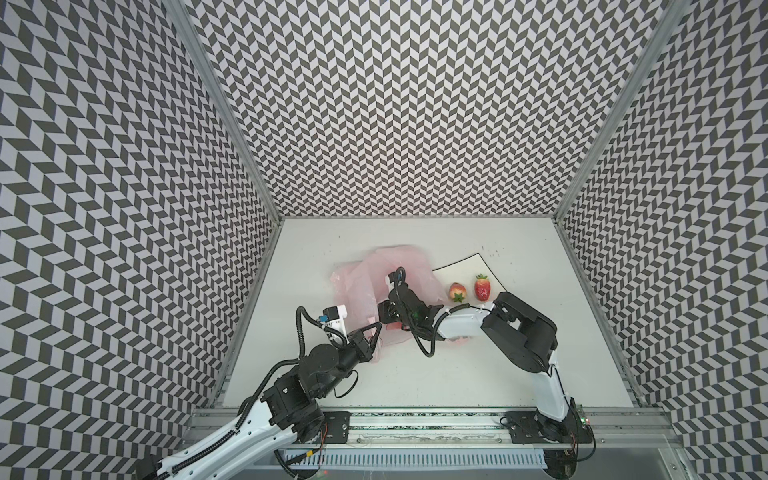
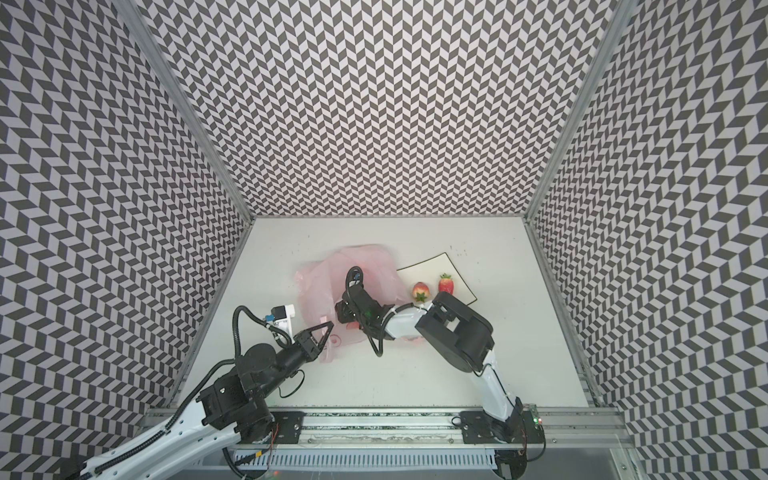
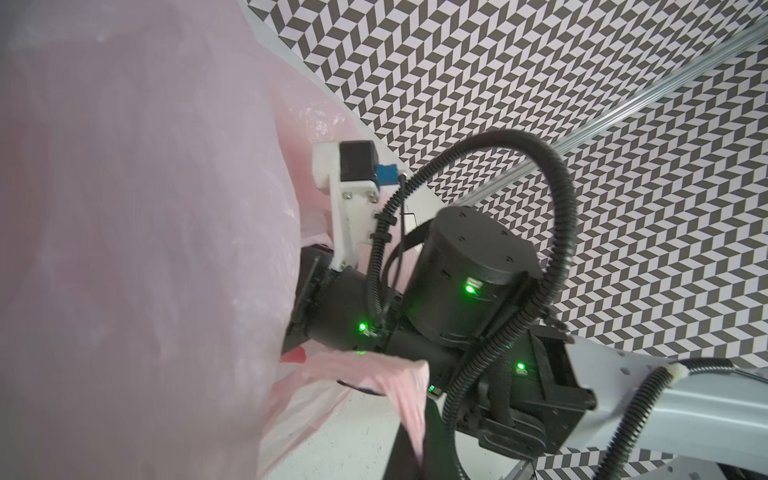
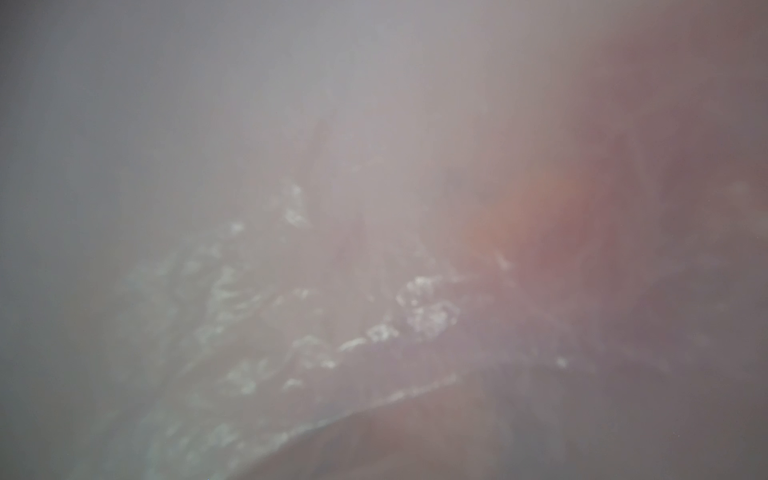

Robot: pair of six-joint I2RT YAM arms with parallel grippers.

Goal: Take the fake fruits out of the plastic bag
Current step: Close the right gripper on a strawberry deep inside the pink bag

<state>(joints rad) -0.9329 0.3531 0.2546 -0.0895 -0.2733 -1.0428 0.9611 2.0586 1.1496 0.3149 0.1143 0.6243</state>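
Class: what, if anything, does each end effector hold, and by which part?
Left end effector is shut on the plastic bag, at its near edge. Right end effector is hidden inside the bag; cannot tell.

Grey-and-white chevron walls (image 1: 415,104) enclose a white tabletop (image 1: 415,374).

— What are you losing sight of right now?

— The right gripper (image 1: 384,318) is reaching into the plastic bag (image 1: 399,259); its fingertips are hiding under the film in both top views, so you are not seeing how its jaws stand.

— And the right wrist view?

— It is blurring into pink haze; a reddish smear (image 4: 536,216) is showing, too soft to name.
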